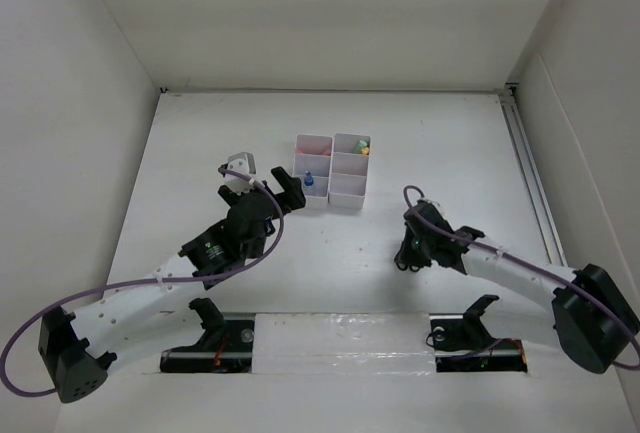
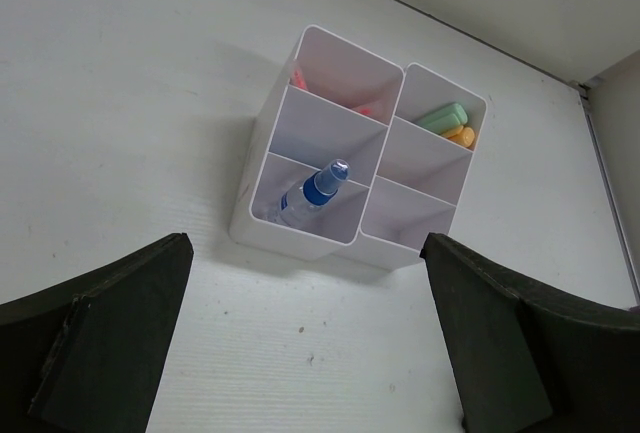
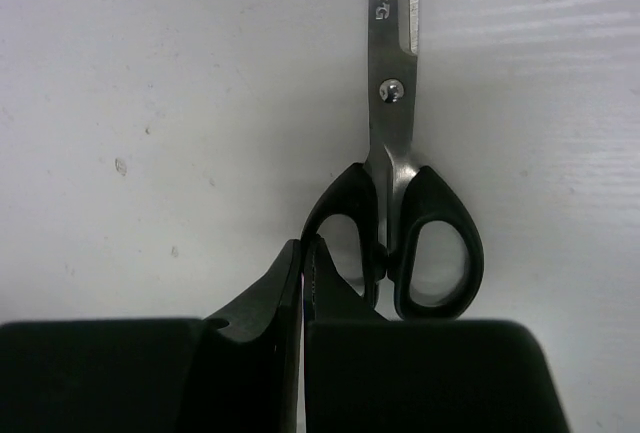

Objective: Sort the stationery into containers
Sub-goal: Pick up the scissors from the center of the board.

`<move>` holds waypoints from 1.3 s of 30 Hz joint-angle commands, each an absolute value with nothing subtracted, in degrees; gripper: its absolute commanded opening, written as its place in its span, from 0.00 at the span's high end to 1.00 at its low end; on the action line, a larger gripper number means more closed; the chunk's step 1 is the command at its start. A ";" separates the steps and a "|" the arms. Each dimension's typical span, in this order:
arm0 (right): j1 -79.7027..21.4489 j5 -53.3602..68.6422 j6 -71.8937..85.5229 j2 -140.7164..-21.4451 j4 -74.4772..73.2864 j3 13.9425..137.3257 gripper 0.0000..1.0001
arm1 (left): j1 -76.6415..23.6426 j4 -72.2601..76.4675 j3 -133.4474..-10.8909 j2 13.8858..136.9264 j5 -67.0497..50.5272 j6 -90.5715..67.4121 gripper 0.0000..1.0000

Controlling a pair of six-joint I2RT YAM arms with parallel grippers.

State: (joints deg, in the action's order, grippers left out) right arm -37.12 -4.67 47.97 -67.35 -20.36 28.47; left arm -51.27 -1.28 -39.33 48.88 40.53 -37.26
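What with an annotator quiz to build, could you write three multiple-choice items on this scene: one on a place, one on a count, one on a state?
1. Where is the clear plastic bottle with the blue cap?
A. Far compartment of the right column.
B. In the white plastic organizer, left column, in the compartment nearest the arms.
C. Middle compartment of the right column.

2. How many compartments does the organizer have?
A. Four.
B. Six.
C. Nine.

3. In what state is the left end effector?
A. Open, holding nothing.
B. Shut on a pen.
C. Shut on the bottle.

Answers:
1 B: the left wrist view shows it leaning in that near-left compartment.
2 B: there are two columns of three rows.
3 A: its fingers stand wide apart with nothing between them.
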 commanded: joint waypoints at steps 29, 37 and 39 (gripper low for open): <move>-37.44 12.04 17.34 -46.65 -1.33 38.67 1.00 | -51.06 2.63 -38.15 49.39 42.01 -38.06 0.00; -39.64 13.16 8.45 -53.51 12.36 39.90 1.00 | -51.06 3.43 -37.62 49.39 42.01 -37.44 0.00; -39.64 15.28 5.20 -57.47 14.93 39.90 1.00 | -51.06 3.43 -37.62 49.39 41.49 -37.96 0.00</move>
State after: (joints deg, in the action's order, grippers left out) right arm -39.20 11.97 12.16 -54.17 4.34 37.34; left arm -51.29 1.45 -38.00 49.67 40.97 -37.71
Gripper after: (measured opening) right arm 0.024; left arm 0.997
